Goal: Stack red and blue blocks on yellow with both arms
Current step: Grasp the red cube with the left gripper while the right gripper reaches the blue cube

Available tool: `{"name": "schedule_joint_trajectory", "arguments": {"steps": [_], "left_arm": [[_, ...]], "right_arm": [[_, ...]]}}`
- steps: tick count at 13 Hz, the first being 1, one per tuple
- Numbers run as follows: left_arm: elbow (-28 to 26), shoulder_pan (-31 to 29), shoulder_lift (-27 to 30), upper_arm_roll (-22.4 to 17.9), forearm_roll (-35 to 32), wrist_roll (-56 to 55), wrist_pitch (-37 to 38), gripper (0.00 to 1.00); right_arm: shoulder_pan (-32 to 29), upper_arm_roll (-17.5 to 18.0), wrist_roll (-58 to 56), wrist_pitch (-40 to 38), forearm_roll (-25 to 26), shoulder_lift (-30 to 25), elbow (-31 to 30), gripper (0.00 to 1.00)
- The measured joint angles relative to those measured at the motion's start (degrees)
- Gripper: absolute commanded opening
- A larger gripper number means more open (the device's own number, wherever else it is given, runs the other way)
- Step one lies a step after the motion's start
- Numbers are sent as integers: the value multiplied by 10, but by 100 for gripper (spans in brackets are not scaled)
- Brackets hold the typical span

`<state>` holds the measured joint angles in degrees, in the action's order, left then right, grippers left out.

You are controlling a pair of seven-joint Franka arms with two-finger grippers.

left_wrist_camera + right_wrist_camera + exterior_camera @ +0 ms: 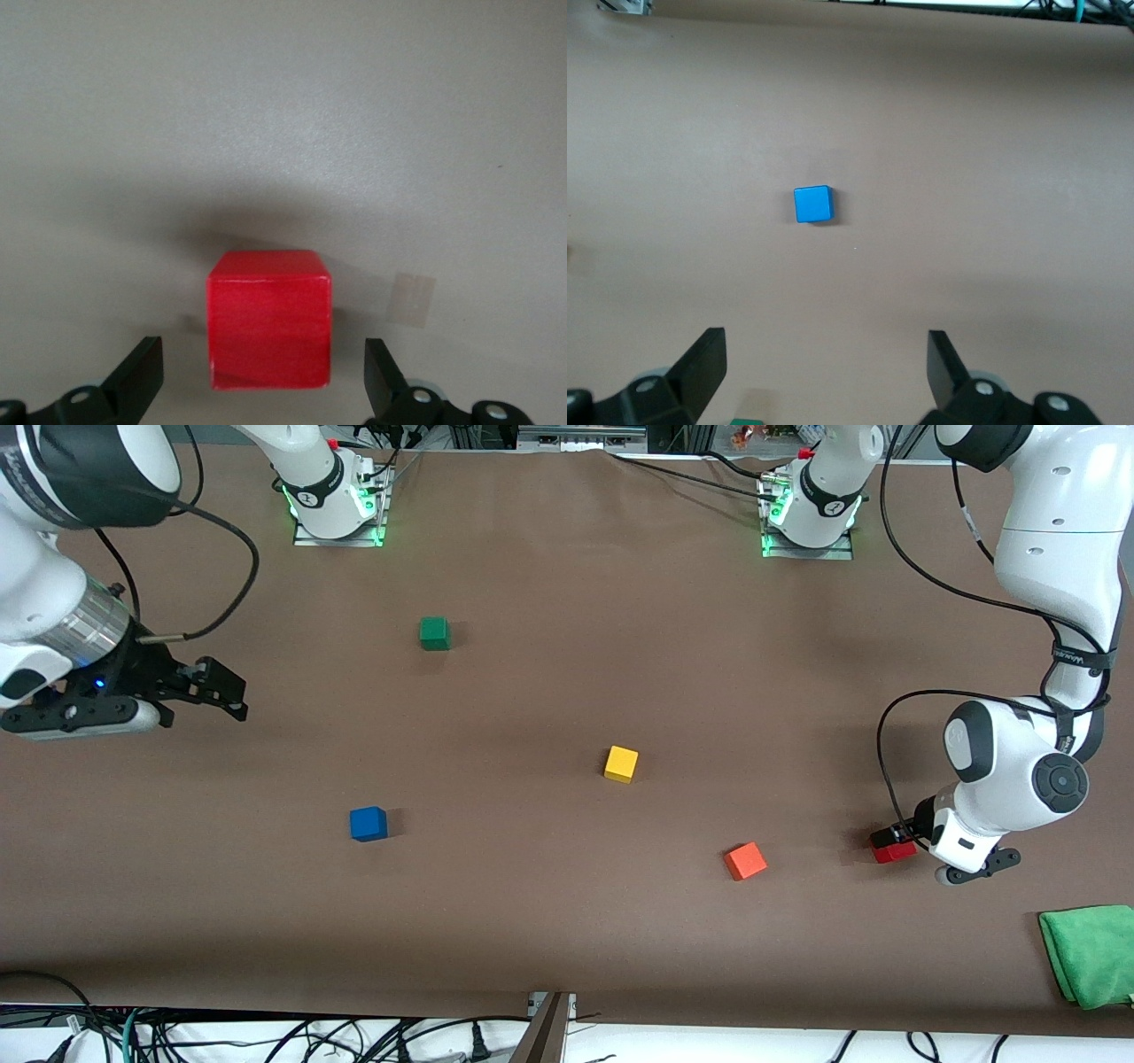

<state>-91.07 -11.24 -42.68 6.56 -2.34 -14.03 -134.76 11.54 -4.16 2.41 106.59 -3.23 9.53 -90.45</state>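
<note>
Spreading wide, my left gripper (263, 381) straddles the red block (891, 848) on the table (549, 912) at my left arm's end, fingers apart from it. My right gripper (217, 688) hangs open, empty, above its own end. Blue block (368, 823) lies nearer the front camera than yellow (620, 763).

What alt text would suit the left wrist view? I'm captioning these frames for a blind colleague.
A red block sits on the brown table, centred between the two open black fingers of the left gripper, which do not touch it. A soft shadow lies on the table around the block, and a small pale tape-like patch lies beside it.
</note>
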Motion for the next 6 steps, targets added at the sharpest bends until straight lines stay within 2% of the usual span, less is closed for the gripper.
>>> {"name": "schedule_joint_trajectory", "arguments": {"steps": [1,3,6], "left_arm": [[0,0,-3,1,0,-1,-6,53],[0,0,-7,1,0,-1,-17,33],[4,3,-7,4,0,-1,-17,28]], "right_arm": [[0,0,0,4,0,10,0,100],[0,0,-5,7,0,35,-1,100],[3,2,-43,29,-2,95,-3,100]]}}
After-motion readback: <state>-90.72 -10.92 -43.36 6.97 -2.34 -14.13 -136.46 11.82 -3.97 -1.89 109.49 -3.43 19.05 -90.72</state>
